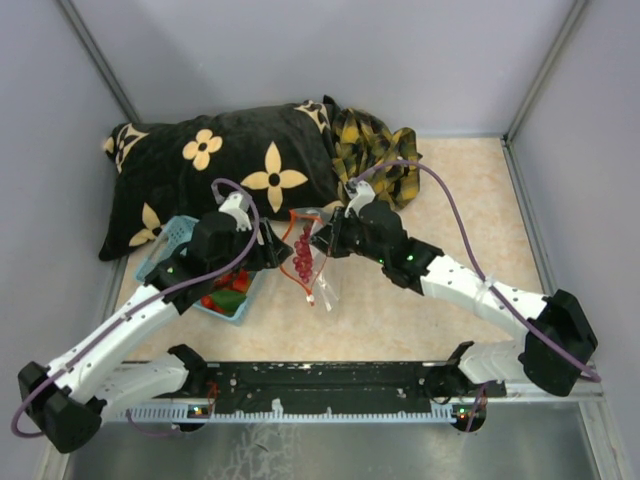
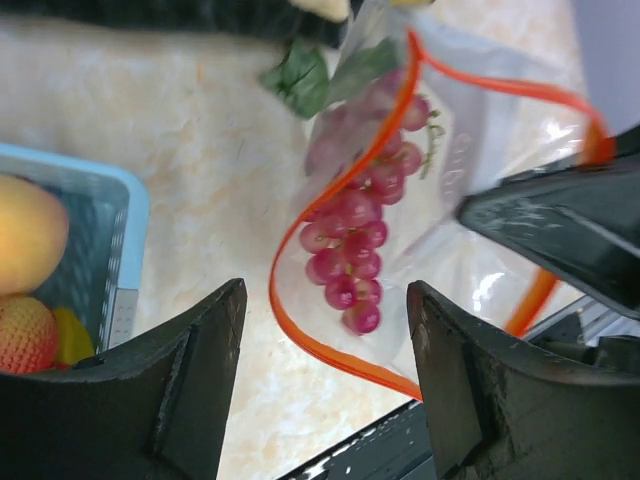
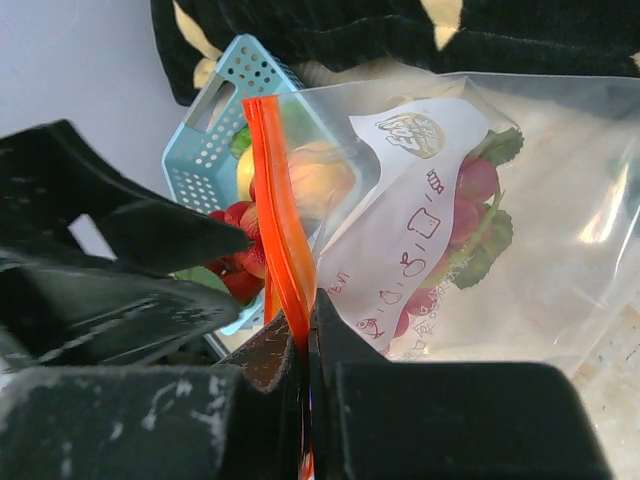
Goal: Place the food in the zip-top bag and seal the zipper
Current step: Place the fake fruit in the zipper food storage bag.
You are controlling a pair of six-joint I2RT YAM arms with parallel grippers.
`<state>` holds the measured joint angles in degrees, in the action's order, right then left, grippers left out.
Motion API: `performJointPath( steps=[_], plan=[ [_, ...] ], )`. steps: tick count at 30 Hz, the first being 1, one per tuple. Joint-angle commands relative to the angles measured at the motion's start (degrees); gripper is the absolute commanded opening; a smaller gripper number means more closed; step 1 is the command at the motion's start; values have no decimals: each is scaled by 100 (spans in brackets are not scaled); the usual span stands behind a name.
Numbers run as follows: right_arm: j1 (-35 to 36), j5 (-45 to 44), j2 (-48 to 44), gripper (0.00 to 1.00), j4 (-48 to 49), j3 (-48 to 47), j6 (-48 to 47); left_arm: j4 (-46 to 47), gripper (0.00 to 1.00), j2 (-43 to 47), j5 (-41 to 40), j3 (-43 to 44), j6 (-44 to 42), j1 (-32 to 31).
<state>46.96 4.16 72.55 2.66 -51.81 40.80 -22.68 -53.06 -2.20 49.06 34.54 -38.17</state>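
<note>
The clear zip-top bag (image 1: 312, 262) hangs open-mouthed between my two grippers at the table's middle. Purple grapes (image 2: 355, 245) with green leaves (image 2: 300, 80) sit inside it. My right gripper (image 3: 306, 325) is shut on the red-orange zipper strip (image 3: 278, 230) and holds the bag up. My left gripper (image 2: 325, 350) is open and empty, just in front of the bag's mouth, its fingers (image 2: 190, 370) either side of the strip's lower curve. More food, an orange-yellow fruit (image 2: 25, 230) and a red berry (image 2: 25, 335), lies in the light-blue basket (image 1: 185, 235).
A black flowered pillow (image 1: 200, 175) and a yellow plaid cloth (image 1: 375, 150) lie at the back. The basket stands left of the bag, under my left arm. Grey walls close in the table on three sides.
</note>
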Motion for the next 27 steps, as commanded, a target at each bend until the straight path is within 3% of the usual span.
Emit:
performJointPath(
  steps=[1,5,10,13,15,23,27],
  plan=[
    [-37,150,-153,0,502,-10,85,122,70,-340,-57,-90,-21,-7],
    [-37,189,-194,0,499,10,81,124,58,-714,-133,-81,-49,20],
    [-53,120,-215,0,368,23,19,324,32,-808,130,-44,-204,20],
    [-92,86,-226,0,180,-26,-56,247,11,-803,35,134,-337,20],
    [-123,-99,-245,0,-198,-167,-216,17,2,-802,-115,396,-467,21],
    [-129,-1432,-163,0,-2524,-1579,-1498,-1281,0,-1250,-518,2322,-1130,20],
    [-134,-2075,-104,0,-3488,-2267,-2012,-1365,0,-1458,-458,2673,-1269,20]
  ],
)
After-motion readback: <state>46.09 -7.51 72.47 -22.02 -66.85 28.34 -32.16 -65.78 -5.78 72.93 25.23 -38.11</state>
